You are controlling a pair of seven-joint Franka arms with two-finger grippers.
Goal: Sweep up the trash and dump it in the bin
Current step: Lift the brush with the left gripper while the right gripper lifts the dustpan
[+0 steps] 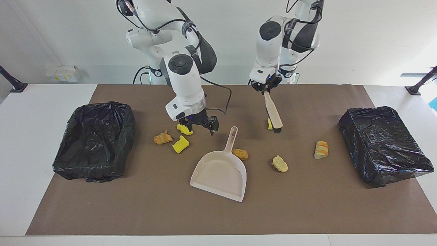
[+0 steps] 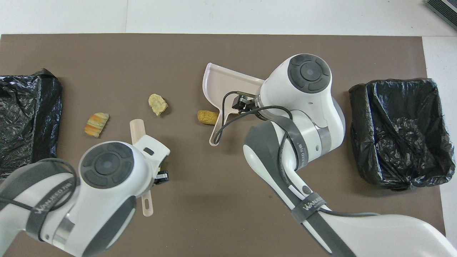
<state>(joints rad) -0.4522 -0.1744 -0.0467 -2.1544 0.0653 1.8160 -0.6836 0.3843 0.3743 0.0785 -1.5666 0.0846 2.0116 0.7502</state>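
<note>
My right gripper (image 1: 199, 127) is open and empty, high over the mat between a yellow sponge chunk (image 1: 184, 129) and the handle of the beige dustpan (image 1: 220, 171). A second sponge chunk (image 1: 180, 144) and a bread lump (image 1: 163, 138) lie close by. My left gripper (image 1: 265, 89) is shut on the handle of the beige brush (image 1: 273, 112), whose black bristles hang above the mat beside a third sponge chunk (image 1: 269, 123). An orange lump (image 1: 240, 154) touches the dustpan's side. A tan lump (image 1: 280, 164) and a striped lump (image 1: 321, 149) lie toward the left arm's end.
Two bins lined with black bags stand at the mat's ends, one at the right arm's end (image 1: 68, 160) and one at the left arm's end (image 1: 382, 143). In the overhead view the arms hide the sponge chunks; the dustpan (image 2: 221, 78) shows partly.
</note>
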